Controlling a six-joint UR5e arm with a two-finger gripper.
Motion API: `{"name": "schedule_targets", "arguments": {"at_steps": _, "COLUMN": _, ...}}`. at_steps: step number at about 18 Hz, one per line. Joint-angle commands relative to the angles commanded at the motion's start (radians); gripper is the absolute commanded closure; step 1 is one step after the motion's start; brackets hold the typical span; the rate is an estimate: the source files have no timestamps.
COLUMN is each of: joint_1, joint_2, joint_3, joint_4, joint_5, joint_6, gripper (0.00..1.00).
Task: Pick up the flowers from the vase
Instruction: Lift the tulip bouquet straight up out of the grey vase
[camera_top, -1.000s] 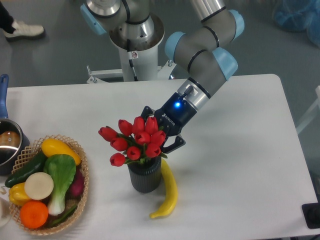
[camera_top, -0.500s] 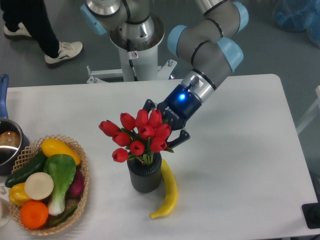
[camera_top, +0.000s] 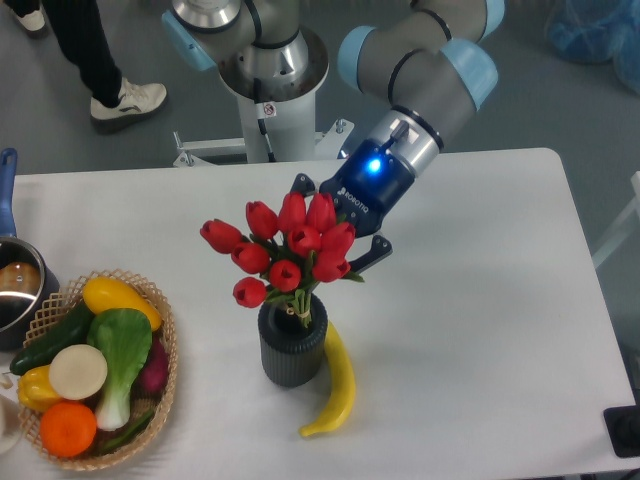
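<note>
The UR5e arm reaches down from the top centre of the frame, its grey and light-blue joints bending toward the middle. The dark gripper, with a blue light glowing on its wrist, points down-left, and its fingers are clamped on the flowers.

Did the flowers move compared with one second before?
Yes. The flowers rose with the gripper, up and a little right; more stem now shows above the vase, which stayed beside the banana.
</note>
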Motion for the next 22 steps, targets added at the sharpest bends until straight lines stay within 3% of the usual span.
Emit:
{"name": "schedule_targets", "arguments": {"at_steps": 8, "joint_1": -0.014, "joint_2": 0.078, "joint_3": 0.025, "joint_4": -0.002, "joint_5": -0.023, "joint_6": -0.103, "gripper": 0.51}}
{"name": "schedule_targets", "arguments": {"at_steps": 16, "joint_1": -0.012, "joint_2": 0.106, "joint_3": 0.081, "joint_4": -0.002, "joint_5": -0.054, "joint_6": -0.209, "gripper": 0.52}}
{"name": "schedule_targets", "arguments": {"at_steps": 18, "joint_1": 0.003, "joint_2": 0.101, "joint_3": 0.100, "joint_4": -0.002, "joint_5": -0.054, "joint_6": -0.235, "gripper": 0.52}}
{"name": "schedule_targets", "arguments": {"at_steps": 22, "joint_1": 0.110, "joint_2": 0.097, "joint_3": 0.089, "joint_4": -0.003, "joint_5": -0.052, "joint_6": -0.264, "gripper": 0.52}}
